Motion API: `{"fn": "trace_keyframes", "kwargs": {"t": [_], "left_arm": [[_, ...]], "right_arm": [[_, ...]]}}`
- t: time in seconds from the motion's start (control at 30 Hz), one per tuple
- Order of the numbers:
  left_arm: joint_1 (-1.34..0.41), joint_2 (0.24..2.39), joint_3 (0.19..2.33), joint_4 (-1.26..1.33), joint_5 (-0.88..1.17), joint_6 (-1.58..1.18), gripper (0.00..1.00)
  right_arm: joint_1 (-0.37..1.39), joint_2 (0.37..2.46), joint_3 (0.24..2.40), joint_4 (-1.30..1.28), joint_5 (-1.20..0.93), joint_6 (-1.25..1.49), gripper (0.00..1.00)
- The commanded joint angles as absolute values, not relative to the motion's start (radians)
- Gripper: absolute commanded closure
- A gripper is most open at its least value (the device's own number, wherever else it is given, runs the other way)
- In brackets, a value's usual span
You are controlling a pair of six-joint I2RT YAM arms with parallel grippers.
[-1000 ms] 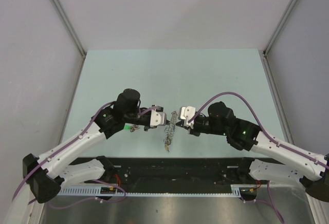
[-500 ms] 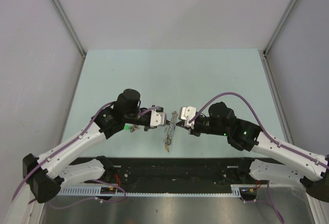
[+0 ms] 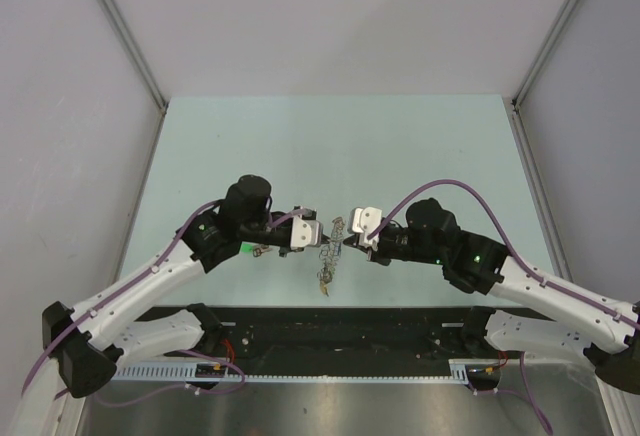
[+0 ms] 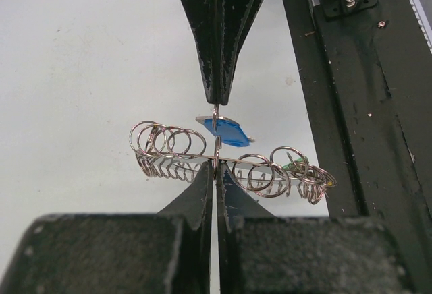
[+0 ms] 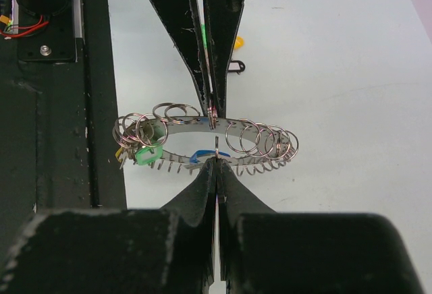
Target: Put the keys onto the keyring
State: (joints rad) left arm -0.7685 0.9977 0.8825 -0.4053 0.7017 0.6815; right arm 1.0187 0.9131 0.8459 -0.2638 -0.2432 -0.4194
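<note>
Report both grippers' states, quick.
Left gripper: shut on the keyring.
Right gripper: shut on the blue key, by its small ring.

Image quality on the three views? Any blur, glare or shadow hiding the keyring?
Top external: even, soft light, no glare, but the keyring is too small for detail. Left wrist: own jaws blurred at the bottom edge, keyring and blue-tagged key sharp, table washed pale. Right wrist: same near-field blur, ring crisp, no glare.
</note>
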Motion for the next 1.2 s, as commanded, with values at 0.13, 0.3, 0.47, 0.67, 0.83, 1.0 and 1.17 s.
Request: {"fn": "trace_keyframes", "kwargs": {"t": [0.13, 0.3, 0.47, 0.67, 0.83, 1.0, 1.17], "left_arm": [[-0.773, 0.969, 0.885, -0.362, 0.719, 0.709, 1.0], [-0.775, 0.977, 0.887, -0.359, 0.73, 0.706, 1.0], [-0.775, 0.986, 0.891, -0.359, 0.739, 0.701, 1.0], [-0.775, 0.991, 0.89, -0.359, 0.742, 0.698, 1.0], [-0.775, 0.992, 0.89, -0.354, 0.741, 0.693, 1.0], [-0.775, 0.996, 0.89, -0.353, 0.741, 0.693, 1.0], [-0.775, 0.997, 0.891, -0.354, 0.744, 0.692, 1.0]], "right_arm": [[1.017, 0.89, 0.893, -0.252, -0.227, -0.414, 1.0], [1.017, 0.896, 0.893, -0.245, -0.244, -0.416, 1.0], [1.017, 0.902, 0.893, -0.233, -0.244, -0.414, 1.0], [1.017, 0.91, 0.893, -0.222, -0.252, -0.417, 1.0], [1.017, 0.914, 0.891, -0.221, -0.264, -0.417, 1.0], [1.017, 0.914, 0.893, -0.221, -0.271, -0.417, 1.0], [1.017, 0.917, 0.893, -0.215, -0.27, -0.416, 1.0]]}}
